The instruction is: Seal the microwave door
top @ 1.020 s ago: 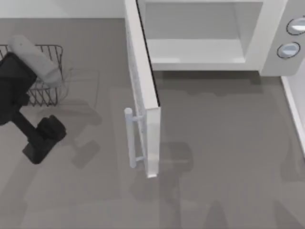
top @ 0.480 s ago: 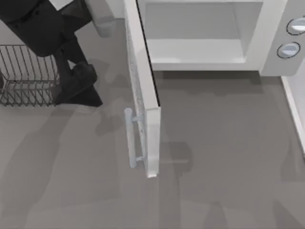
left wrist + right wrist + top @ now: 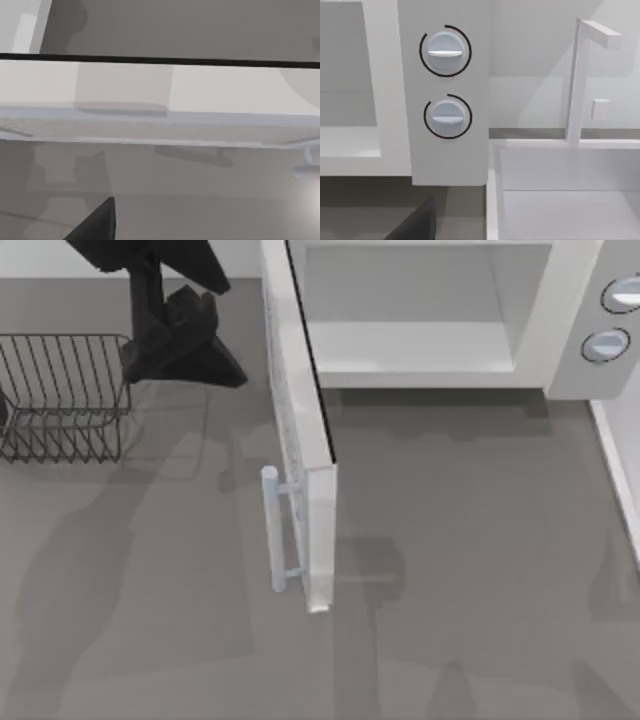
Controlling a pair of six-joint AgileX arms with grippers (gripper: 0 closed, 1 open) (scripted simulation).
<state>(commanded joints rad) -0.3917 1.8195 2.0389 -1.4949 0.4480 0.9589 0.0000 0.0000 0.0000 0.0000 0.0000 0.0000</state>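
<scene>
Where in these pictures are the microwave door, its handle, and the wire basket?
microwave door point(image 3: 300, 410), top view, on its upper edge, swung open.
handle point(image 3: 272, 530), top view, on the pale vertical bar.
wire basket point(image 3: 60, 400), top view, on its wire side, at the table's left.

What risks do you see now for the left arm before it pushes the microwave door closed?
1. The left gripper sits between the wire basket and the outer face of the microwave door; a wide swing might clip the basket.
2. The door stands fully open, edge-on. A push near the hinge may slip along the mesh window instead of turning it.
3. The bar handle sticks out and might snag the gripper.
</scene>
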